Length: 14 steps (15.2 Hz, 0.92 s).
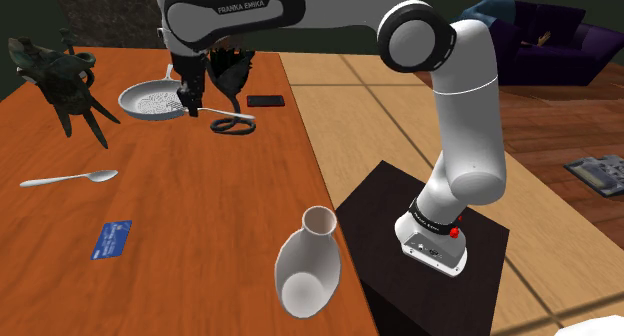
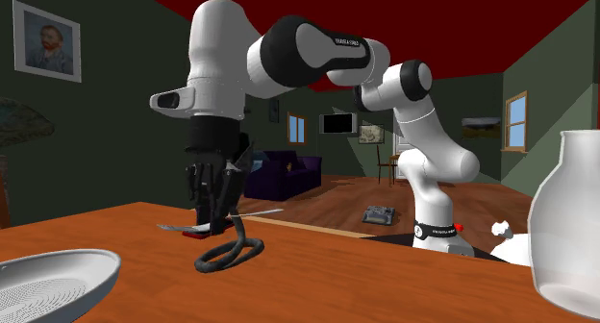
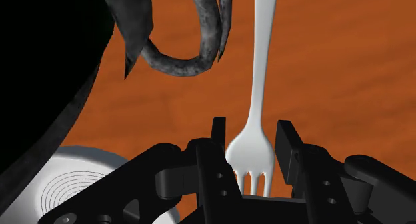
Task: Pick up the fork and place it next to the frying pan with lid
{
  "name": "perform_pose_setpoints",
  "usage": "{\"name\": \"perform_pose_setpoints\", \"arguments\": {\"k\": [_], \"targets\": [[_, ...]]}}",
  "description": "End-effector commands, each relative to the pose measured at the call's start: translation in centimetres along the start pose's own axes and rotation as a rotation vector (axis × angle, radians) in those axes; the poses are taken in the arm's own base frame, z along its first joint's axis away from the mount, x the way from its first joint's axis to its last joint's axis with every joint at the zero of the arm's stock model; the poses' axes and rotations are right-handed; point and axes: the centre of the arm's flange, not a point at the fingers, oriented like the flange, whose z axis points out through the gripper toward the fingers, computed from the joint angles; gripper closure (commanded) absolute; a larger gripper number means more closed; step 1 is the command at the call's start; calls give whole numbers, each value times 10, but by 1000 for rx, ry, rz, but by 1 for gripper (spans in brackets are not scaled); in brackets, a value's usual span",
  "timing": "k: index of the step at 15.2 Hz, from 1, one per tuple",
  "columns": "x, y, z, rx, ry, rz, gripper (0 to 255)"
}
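My black gripper (image 1: 190,102) is shut on a pale white fork (image 1: 215,111), which lies level between the fingers just above the orange-brown table (image 1: 200,214). In the wrist view the fingertips (image 3: 288,146) clasp the fork (image 3: 260,89) near its tines and the handle runs straight away from the gripper (image 3: 250,156). The shallow grey-white frying pan (image 1: 150,102) with a ringed inside sits right beside the gripper, toward the shoulder view's left. The second exterior view has the gripper (image 2: 216,215), the fork (image 2: 258,213) and the pan's rim (image 2: 58,263).
A dark twisted ornament with a looped foot (image 1: 232,124) stands close behind the gripper. A black flat slab (image 1: 266,101), a dark bronze vessel (image 1: 60,79), a spoon (image 1: 70,178), a blue card (image 1: 110,239) and an upright white vase are on the table.
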Motion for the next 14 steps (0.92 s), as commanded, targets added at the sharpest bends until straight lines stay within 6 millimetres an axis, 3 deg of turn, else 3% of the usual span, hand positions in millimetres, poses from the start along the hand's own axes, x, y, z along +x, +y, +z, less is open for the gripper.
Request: {"name": "perform_pose_setpoints", "arguments": {"k": [1, 14], "targets": [[1, 1, 10, 0, 0, 0, 255], [-4, 2, 78, 0, 0, 0, 255]]}}
